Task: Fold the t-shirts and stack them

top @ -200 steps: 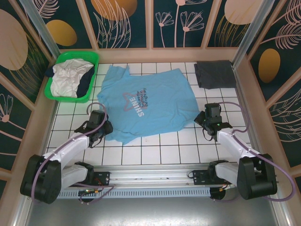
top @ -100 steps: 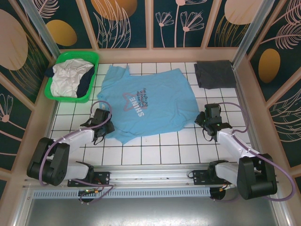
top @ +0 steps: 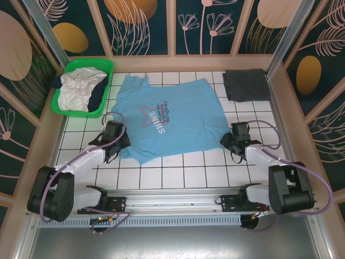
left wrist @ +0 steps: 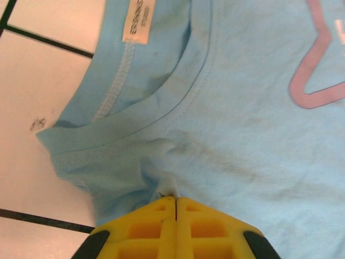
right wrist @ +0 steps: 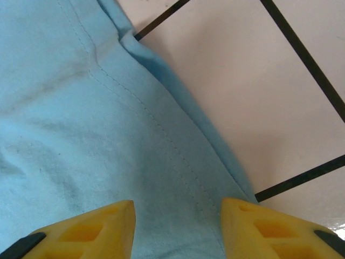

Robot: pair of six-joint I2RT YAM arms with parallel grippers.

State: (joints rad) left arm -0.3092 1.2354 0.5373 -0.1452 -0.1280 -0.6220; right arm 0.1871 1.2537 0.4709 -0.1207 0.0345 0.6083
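At the desk's (top: 178,172) centre, the light blue t-shirt (top: 167,121) is lying flat. At its 8 o'clock, my left claw (left wrist: 175,200) is pinching cloth beside the collar, jaws fully together. At 4 o'clock, my right claw (right wrist: 178,216) is standing parted over the hem, gripping nothing.

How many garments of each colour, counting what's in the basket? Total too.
light blue t-shirt: 1, spread on the table
dark grey t-shirt: 1, folded at the far right
white garment: 1, crumpled in the green basket
navy garment: 1, in the same basket
Total: 4 that can be told apart
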